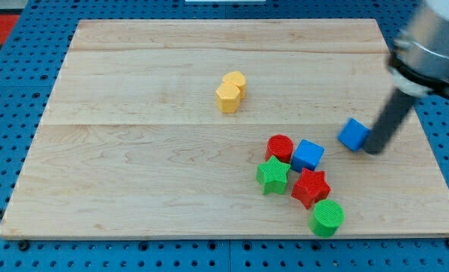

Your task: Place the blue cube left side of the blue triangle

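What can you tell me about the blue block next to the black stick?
The blue block is a small, solid blue piece that looks like ridged plastic. Its exact shape is hard to make out. It sits on the wooden board toward the view's right, apart from the other blocks. My tip is right against its right side and seems to touch it. The nearest other piece, a second blue block, lies to its lower left with a gap between them.

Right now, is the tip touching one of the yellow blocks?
No, my tip is beside a blue block at the view's right, far from the yellow blocks.
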Available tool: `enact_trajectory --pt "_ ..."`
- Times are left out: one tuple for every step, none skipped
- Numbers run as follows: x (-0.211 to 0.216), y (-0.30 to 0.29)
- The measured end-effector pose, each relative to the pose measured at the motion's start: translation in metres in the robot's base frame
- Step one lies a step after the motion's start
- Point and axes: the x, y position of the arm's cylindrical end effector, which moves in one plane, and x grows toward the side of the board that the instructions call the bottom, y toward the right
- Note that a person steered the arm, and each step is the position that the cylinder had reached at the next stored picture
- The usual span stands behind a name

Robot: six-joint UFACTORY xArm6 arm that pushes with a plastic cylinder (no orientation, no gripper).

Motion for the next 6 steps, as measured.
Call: enact_trajectory --pt "-0.004 0.002" --pt "0.011 0.036" --pt "0.084 0.014" --pt "0.075 -0.064" --pt "0.028 -0.073" --pt "-0.012 -0.073"
